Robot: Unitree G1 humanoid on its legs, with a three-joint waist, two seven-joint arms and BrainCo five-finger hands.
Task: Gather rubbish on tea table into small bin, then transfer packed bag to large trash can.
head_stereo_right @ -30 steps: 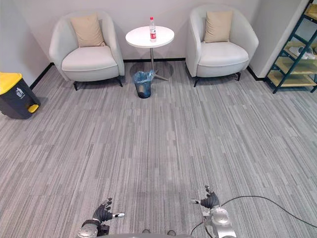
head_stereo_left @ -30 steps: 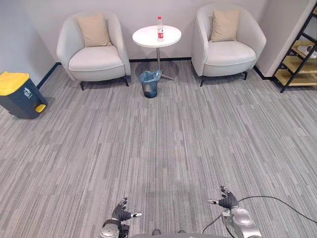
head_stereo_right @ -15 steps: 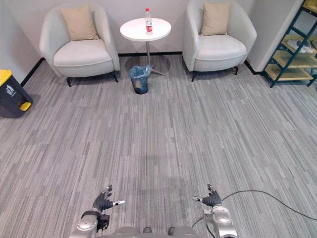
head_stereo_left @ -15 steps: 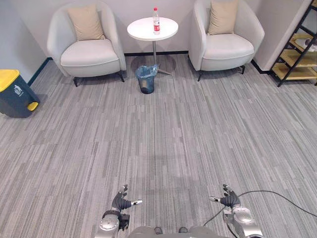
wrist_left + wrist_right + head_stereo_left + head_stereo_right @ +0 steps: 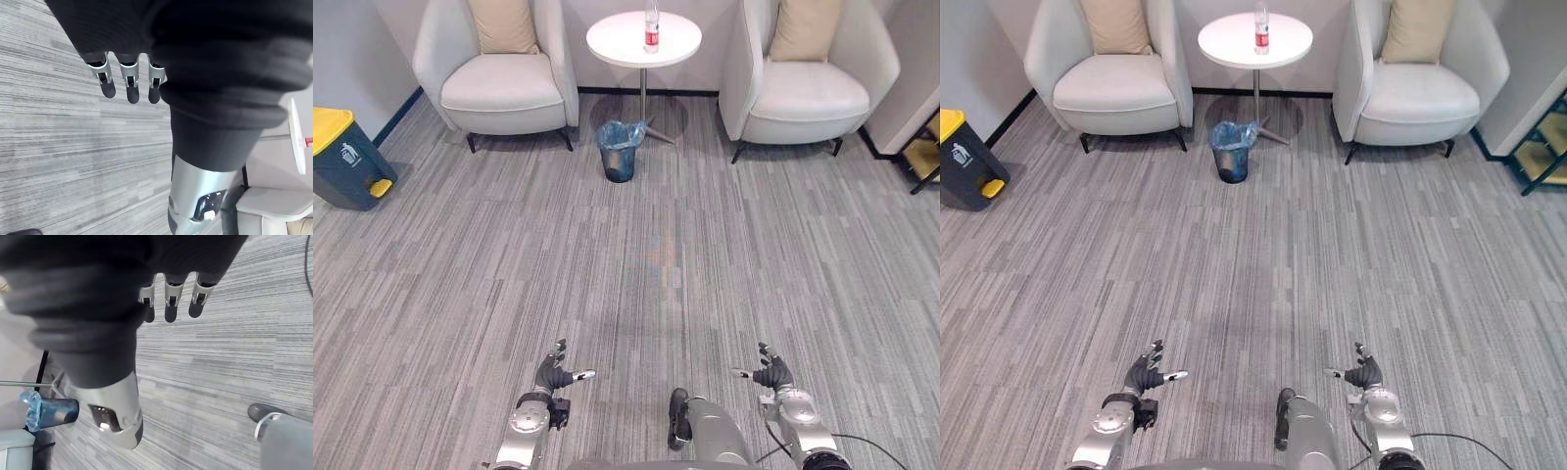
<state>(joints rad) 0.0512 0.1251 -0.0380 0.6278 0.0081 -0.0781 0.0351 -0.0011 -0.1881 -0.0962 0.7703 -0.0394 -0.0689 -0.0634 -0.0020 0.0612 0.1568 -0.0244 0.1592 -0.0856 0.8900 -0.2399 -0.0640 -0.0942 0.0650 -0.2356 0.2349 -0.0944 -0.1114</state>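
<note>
While both arms hang low over the carpet [image 5: 460, 264], you see two pale armchairs [image 5: 504, 88] at the far wall, the yellow-lidded large trash can [image 5: 347, 162] far left, the round tabletop [image 5: 622, 41] between the chairs, the blue-lined small bin [image 5: 620, 159] at its foot, and a bottle [image 5: 652, 22] upright on top. Left robot hand [image 5: 551, 374] and right robot hand [image 5: 771, 374]: fingers loosely spread.

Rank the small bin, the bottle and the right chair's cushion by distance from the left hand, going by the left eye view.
1. Small bin, on the floor ahead of the left hand.
2. Bottle, on the table behind the bin.
3. Cushion, in the right chair, far across to the right.
</note>
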